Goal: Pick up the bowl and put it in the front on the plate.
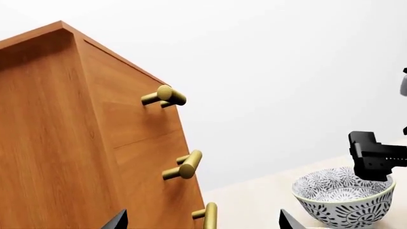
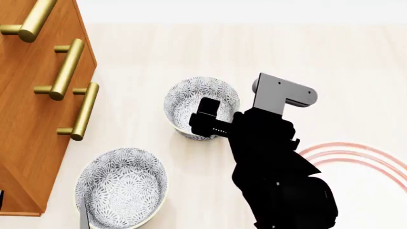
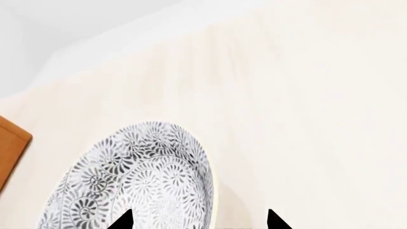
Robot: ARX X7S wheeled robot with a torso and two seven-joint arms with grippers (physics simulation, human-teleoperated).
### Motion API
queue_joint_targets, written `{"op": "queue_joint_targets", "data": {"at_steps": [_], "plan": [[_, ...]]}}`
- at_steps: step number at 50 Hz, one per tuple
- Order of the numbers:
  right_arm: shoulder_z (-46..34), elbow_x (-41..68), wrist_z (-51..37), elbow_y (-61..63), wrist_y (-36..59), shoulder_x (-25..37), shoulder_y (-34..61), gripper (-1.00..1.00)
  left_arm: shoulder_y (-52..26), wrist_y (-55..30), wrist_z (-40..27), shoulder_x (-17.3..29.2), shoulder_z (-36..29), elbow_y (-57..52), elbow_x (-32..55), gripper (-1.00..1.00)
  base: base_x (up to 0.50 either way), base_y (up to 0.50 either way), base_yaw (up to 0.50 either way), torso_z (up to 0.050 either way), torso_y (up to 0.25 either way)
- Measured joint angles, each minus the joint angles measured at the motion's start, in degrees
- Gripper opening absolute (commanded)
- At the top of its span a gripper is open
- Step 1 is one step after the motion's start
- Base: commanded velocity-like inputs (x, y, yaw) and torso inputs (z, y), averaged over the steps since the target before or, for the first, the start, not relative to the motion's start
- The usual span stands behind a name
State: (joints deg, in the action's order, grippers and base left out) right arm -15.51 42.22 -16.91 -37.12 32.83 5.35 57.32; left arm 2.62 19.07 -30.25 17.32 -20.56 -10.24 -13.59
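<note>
My right pincer point(image 2: 205, 117) hung spread open over the bowl point(image 2: 201, 106), rim btw the tips. Plate point(image 2: 365, 157) sat right of it. Left pincer: open.

Flower-patterned bowl point(image 2: 190, 98) upright beside plate point(image 2: 375, 164)

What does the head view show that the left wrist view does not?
Only the head view shows a second patterned bowl nearer the robot and the red-ringed plate. Only the left wrist view shows the white wall behind. Both show the wooden drawer cabinet, its brass handles, the farther bowl and the right tool at its rim.
</note>
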Motion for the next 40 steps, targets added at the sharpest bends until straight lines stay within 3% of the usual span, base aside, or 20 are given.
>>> {"op": "queue_joint_targets", "data": {"at_steps": [40], "plan": [[-3.1, 0.3, 1.1, -3.5, -2.8, -0.6, -0.1, 1.00, -0.5, -0.4, -0.4, 0.6, -1.0, 0.6, 0.7, 1.00, 0.00, 0.00, 0.00, 0.000, 0.000]]}}
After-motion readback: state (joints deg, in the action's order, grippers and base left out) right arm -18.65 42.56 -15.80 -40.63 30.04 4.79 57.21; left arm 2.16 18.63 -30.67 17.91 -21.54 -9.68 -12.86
